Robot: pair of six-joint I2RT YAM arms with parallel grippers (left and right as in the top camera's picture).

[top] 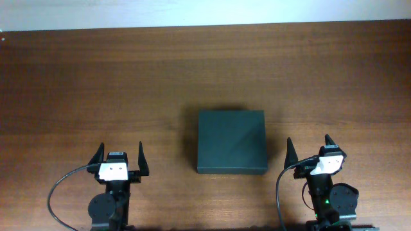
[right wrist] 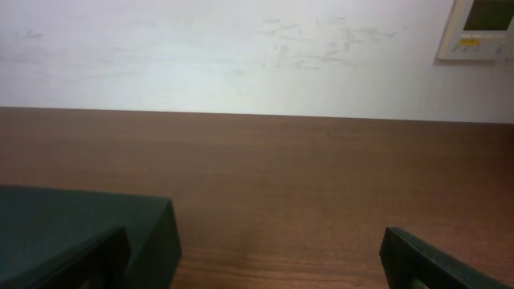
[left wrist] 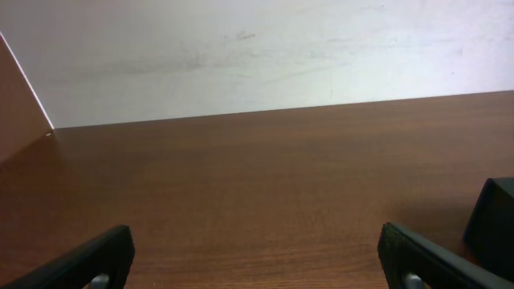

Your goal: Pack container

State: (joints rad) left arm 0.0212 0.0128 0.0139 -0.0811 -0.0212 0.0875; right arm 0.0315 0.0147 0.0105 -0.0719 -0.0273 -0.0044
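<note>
overhead, container: lid shut, container (top: 231, 142) sits mid-tabletop (top: 96, 77), between the arms; nearly square, no clear long axis.
overhead, nearer arm: right gripper (top: 309, 146), just beside its right edge; left gripper (top: 121, 153) farther off. Both spread wide, empty.
left wrist, container (left wrist: 491, 221): only a corner, far right.
right wrist, container (right wrist: 80, 221): low left, close ahead.

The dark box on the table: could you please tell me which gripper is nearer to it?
Right. The right gripper sits open just to the right of the box; the left gripper, also open, is farther away on its left.
</note>
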